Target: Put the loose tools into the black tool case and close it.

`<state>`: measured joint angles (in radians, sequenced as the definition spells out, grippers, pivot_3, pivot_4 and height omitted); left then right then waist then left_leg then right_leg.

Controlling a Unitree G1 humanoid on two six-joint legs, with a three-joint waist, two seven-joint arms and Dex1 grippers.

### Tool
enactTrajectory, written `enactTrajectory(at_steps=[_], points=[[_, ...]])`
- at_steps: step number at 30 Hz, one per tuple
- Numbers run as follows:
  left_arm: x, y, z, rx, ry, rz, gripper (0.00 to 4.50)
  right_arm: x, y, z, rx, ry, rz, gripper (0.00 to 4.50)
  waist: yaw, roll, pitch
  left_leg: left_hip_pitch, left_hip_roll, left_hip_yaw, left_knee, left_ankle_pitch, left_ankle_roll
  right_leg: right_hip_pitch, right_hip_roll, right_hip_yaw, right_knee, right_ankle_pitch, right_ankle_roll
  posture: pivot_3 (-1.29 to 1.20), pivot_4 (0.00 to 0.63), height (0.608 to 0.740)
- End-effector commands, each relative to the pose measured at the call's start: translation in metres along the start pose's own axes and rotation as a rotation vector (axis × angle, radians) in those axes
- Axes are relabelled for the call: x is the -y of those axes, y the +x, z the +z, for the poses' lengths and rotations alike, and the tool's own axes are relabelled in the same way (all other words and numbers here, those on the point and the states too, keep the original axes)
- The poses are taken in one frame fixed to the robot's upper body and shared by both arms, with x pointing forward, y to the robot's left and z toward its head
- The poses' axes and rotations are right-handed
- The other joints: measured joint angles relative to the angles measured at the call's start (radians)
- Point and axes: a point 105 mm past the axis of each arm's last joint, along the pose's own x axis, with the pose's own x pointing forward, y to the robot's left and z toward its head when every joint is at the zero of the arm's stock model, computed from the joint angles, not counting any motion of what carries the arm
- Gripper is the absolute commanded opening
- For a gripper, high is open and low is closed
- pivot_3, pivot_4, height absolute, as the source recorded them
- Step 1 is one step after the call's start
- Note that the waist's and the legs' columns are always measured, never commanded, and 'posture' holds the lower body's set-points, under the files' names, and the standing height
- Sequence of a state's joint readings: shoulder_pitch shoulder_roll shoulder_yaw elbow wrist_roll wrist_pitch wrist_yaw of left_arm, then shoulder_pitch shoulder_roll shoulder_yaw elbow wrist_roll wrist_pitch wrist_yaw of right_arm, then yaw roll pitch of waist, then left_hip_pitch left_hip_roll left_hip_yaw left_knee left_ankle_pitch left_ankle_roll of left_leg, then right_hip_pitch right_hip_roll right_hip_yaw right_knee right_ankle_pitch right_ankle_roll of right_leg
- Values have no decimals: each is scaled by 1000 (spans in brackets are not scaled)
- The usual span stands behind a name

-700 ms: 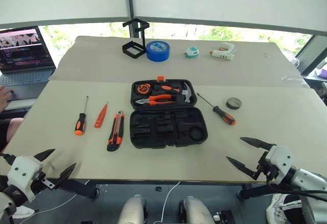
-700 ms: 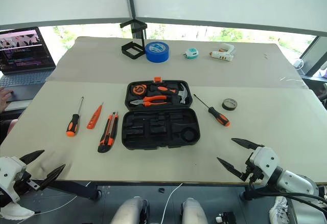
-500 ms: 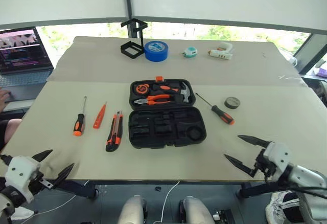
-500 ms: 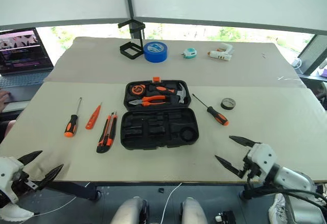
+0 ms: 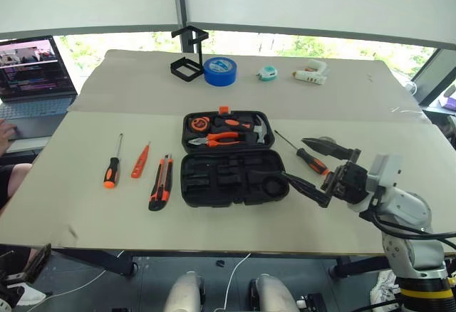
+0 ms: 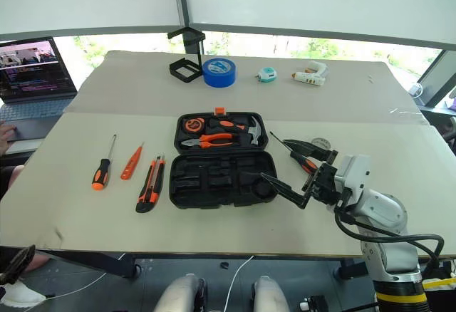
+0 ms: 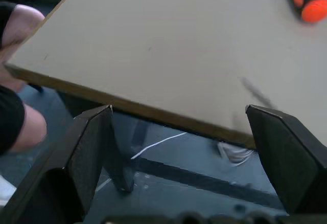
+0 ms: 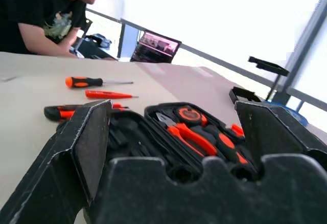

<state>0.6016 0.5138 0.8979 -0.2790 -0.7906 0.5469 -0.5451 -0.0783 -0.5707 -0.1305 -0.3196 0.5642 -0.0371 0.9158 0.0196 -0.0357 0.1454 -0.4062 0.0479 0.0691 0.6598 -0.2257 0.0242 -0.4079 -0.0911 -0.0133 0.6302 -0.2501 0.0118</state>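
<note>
The black tool case (image 5: 235, 159) lies open in the middle of the table (image 5: 85, 191), its orange latch on the far edge; the far half holds orange-handled pliers (image 5: 217, 138) and a hammer (image 5: 260, 131), while the near half shows bare recesses. Left of the case, nearest first, lie the black-orange utility knife (image 5: 161, 182), the slim orange tester screwdriver (image 5: 140, 161) and a black-and-orange-handled screwdriver (image 5: 112, 164), the last two well apart from the case. Right of the case lies the second screwdriver (image 5: 305, 154), near its far right corner, with the small dark grey tape roll (image 6: 320, 142) just beyond it (partly hidden by a finger).

The right gripper (image 5: 312, 165) hovers at the case's right side with its two black fingers spread wide and nothing between them, one fingertip over the case's near right corner, the other above the second screwdriver. The left gripper (image 7: 179, 116), in its wrist view, is likewise spread wide and empty, off the table's edge.

Beyond the case stand a black wire-frame stand (image 5: 187, 61), a big blue tape roll (image 5: 219, 70) and a white glue gun (image 5: 311, 75). A laptop (image 5: 32, 77) sits far left of the case.
</note>
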Motion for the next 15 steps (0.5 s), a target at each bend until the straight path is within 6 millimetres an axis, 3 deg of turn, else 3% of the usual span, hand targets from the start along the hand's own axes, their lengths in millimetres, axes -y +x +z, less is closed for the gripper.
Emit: enactTrajectory(at_steps=[1, 5, 9, 15], points=[[41, 21, 42, 14, 28, -162, 4500, 2, 3, 13, 30, -22, 12, 4474, 6, 0, 0, 0, 0, 0, 0, 0, -1, 0, 0, -1, 0, 0, 0, 0, 150, 740], [60, 53, 59, -90, 93, -144, 4500, 3, 2, 14, 19, -22, 38, 4474, -2, 0, 0, 1, 0, 1, 0, 2, 1, 4, 1, 1, 1, 1, 0, 0, 150, 740], [75, 110, 80, -151, 102, -58, 4500, 0, -5, 6, -6, 6, 74, 4474, -3, 1, 1, 0, -1, 0, 0, 4, 3, 4, 4, 0, 3, 5, 7, 0, 150, 740], [95, 153, 72, -251, 80, -88, 4500, -3, -13, -2, -31, 17, 72, 4474, -23, 0, 1, 0, 0, 1, -1, 3, -1, 3, 10, 5, 3, 6, 7, 0, 150, 740]])
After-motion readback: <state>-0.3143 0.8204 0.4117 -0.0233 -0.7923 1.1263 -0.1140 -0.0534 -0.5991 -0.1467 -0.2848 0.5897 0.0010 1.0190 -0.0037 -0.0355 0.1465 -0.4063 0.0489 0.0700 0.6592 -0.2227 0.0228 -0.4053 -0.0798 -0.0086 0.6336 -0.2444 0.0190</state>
